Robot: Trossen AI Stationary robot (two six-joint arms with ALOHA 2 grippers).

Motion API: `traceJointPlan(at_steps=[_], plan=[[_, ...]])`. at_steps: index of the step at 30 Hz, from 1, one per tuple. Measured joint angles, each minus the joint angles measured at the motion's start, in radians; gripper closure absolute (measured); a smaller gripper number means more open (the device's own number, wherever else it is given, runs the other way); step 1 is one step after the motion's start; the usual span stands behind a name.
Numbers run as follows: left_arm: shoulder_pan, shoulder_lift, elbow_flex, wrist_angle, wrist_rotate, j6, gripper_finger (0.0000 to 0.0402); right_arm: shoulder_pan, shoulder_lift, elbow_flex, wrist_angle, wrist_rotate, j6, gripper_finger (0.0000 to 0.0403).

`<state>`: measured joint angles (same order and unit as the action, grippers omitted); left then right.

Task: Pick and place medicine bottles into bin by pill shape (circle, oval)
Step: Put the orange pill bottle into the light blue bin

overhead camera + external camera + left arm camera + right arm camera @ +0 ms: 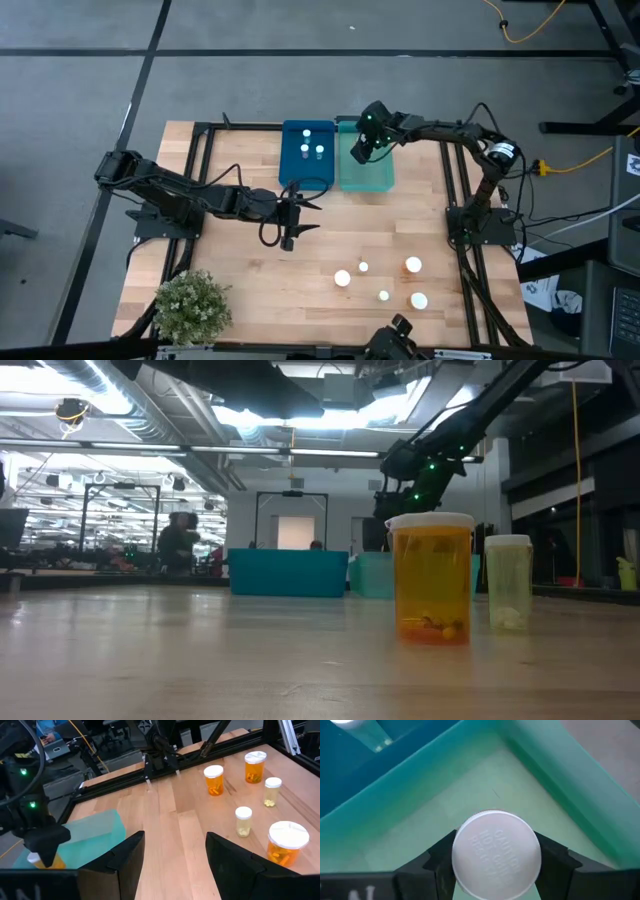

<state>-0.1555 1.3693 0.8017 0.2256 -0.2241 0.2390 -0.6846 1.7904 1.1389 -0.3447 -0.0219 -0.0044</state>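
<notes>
Dark jointed arms (180, 195), black cables, green indicator lights, black fingers (125, 862).

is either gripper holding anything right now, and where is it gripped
The right gripper holds a white-capped bottle by its cap, above the teal bin. The left gripper is open, empty.

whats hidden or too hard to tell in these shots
- Bottle held in the right gripper over the teal bin: right wrist view shows only its white cap, which hides body and pills.
- Bottles in the blue bin: high view, too small to tell pill shape.
- Loose bottles on the table: high view shows caps only.
- Left gripper: open, holding nothing.
</notes>
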Motion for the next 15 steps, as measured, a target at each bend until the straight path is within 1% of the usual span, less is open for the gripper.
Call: traceJointPlan(at_steps=[5, 10, 15], plan=[[0.0, 0.0, 0.0, 0.0, 0.0, 0.0, 0.02, -0.001, -0.004, 0.0, -0.007, -0.001, -0.001, 0.0178], [0.0, 0.0, 0.0, 0.0, 0.0, 0.0, 0.02, -0.001, -0.03, 0.0, -0.017, -0.033, 0.019, 0.0149], [0.0, 0.0, 0.0, -0.001, 0.0, 0.0, 0.02, -0.001, -0.058, 0.001, -0.043, -0.032, 0.022, 0.014]])
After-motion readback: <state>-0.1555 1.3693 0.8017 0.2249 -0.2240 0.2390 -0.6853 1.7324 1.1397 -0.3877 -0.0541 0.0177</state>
